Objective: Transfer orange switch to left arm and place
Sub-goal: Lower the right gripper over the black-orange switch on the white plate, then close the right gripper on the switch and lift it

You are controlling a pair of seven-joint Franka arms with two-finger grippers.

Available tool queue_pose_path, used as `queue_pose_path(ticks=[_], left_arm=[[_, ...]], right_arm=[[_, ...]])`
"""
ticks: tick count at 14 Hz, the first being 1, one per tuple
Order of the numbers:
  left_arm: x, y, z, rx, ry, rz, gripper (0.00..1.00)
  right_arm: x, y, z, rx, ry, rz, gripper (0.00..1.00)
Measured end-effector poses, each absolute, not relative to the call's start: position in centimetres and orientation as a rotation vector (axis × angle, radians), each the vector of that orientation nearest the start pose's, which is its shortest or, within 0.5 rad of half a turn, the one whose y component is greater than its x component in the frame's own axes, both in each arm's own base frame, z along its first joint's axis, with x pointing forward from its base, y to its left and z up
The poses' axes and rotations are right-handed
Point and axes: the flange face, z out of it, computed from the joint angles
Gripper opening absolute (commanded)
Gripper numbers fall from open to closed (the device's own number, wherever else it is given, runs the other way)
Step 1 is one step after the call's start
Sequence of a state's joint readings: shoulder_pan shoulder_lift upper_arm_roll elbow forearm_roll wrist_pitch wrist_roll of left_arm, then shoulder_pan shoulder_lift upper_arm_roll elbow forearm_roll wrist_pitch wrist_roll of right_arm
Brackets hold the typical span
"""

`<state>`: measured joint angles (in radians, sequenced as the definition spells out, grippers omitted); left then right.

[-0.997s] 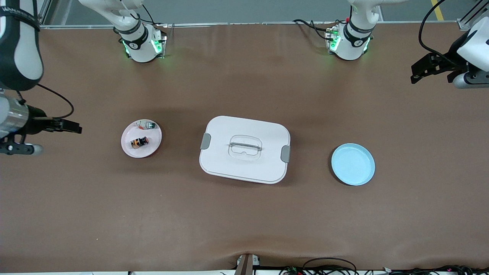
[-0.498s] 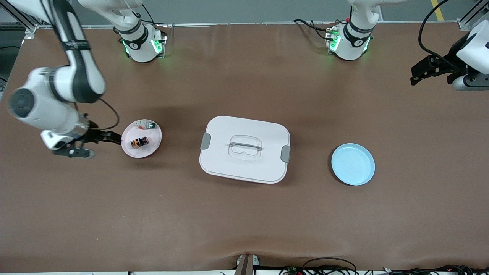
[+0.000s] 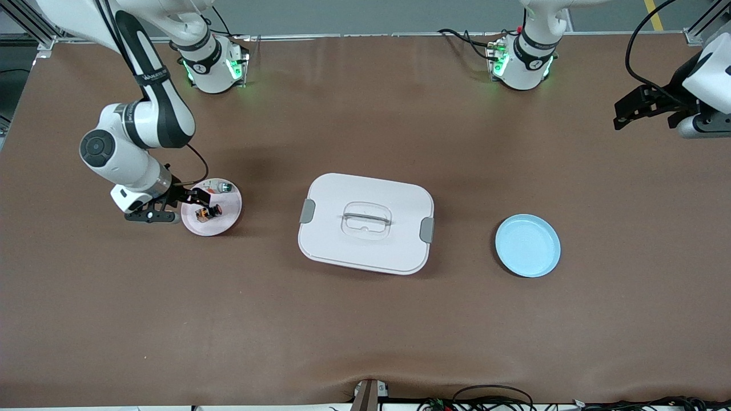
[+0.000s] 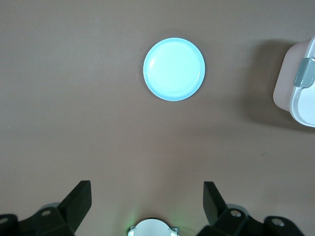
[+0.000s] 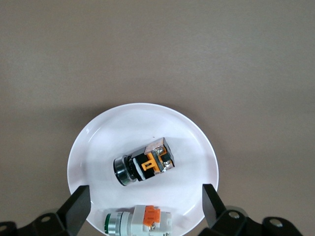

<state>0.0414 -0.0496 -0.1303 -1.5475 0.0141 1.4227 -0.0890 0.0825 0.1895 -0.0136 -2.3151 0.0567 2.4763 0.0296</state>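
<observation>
The orange switch (image 3: 208,212), black with orange markings, lies on its side on a small pale plate (image 3: 224,227) toward the right arm's end of the table. My right gripper (image 3: 201,200) is open and hangs over that plate, empty. In the right wrist view the orange switch (image 5: 144,167) lies in the middle of the plate (image 5: 96,135), ahead of the open right gripper (image 5: 145,206). The white box (image 3: 342,251) stands at the table's middle. My left gripper (image 3: 619,114) waits open and empty over the left arm's end of the table; the left wrist view (image 4: 146,196) shows it open.
A white-and-green part with an orange bit (image 3: 223,186) shares the plate, and shows in the right wrist view (image 5: 138,223). A light blue plate (image 3: 527,245) lies bare between the box and the left arm's end; the left wrist view shows it (image 4: 173,69) and a box corner (image 4: 300,93).
The right arm has swung in from the table's edge, and its open gripper now hangs over the plate with the switch. The left arm has barely moved.
</observation>
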Motion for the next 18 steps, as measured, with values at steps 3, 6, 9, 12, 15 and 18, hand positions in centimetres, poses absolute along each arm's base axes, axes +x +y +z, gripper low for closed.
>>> queue_pose_path(ticks=[3, 6, 9, 12, 15, 18], left_arm=[[52.2, -4.7, 64.8, -3.112, -0.004, 0.117, 1.0], [52.2, -4.6, 64.8, -3.112, -0.004, 0.118, 1.0], [52.2, -4.6, 64.7, -3.112, -0.004, 0.121, 1.0], [52.2, -4.6, 64.7, -3.112, -0.004, 0.122, 1.0], [52.2, -4.6, 64.7, -3.112, -0.004, 0.122, 1.0], [52.2, -4.6, 64.7, -3.112, -0.004, 0.122, 1.0]], right_arm=[[52.0, 4.0, 23.3, -3.112, -0.11, 0.042, 1.0], [51.9, 4.5, 21.4, -3.108, -0.213, 0.046, 1.0], [51.9, 4.5, 19.9, -3.104, -0.29, 0.035, 1.0], [51.9, 4.7, 19.2, -3.102, -0.313, 0.041, 1.0], [51.8, 4.8, 19.0, -3.102, -0.325, 0.04, 1.0], [51.9, 4.8, 18.8, -3.097, -0.367, 0.035, 1.0]])
